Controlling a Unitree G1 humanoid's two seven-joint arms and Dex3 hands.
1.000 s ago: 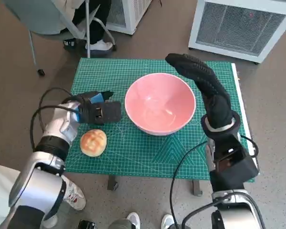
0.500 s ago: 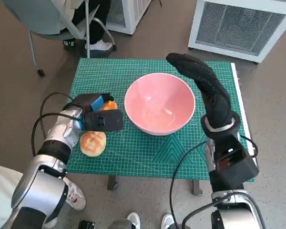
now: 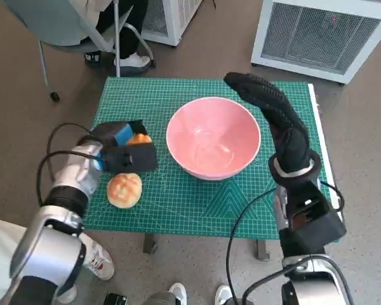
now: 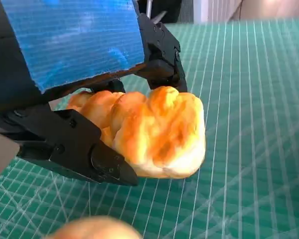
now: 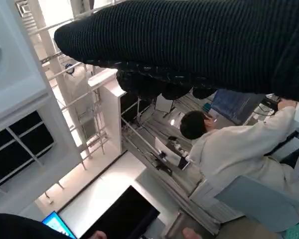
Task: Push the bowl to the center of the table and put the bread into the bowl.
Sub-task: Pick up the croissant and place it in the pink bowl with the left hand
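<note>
A pink bowl (image 3: pixel 213 136) stands near the middle of the green mat (image 3: pixel 178 203). My left hand (image 3: pixel 122 149) holds a golden bread piece (image 3: pixel 138 139) on the mat, left of the bowl; the left wrist view shows the bread (image 4: pixel 154 130) clamped between the black fingers (image 4: pixel 74 149). A second round bread roll (image 3: pixel 124 189) lies on the mat in front of that hand. My right hand (image 3: pixel 267 108) hovers with straight fingers over the bowl's far right rim, holding nothing.
A white grilled unit (image 3: pixel 324 35) stands beyond the table at the right. A chair (image 3: pixel 70 32) with a seated person's feet (image 3: pixel 132 60) is at the far left. In the right wrist view a person (image 5: pixel 239 149) in white sits nearby.
My left hand has closed on a bread piece, shifting slightly left. The bowl, the roll and the right hand stay put.
</note>
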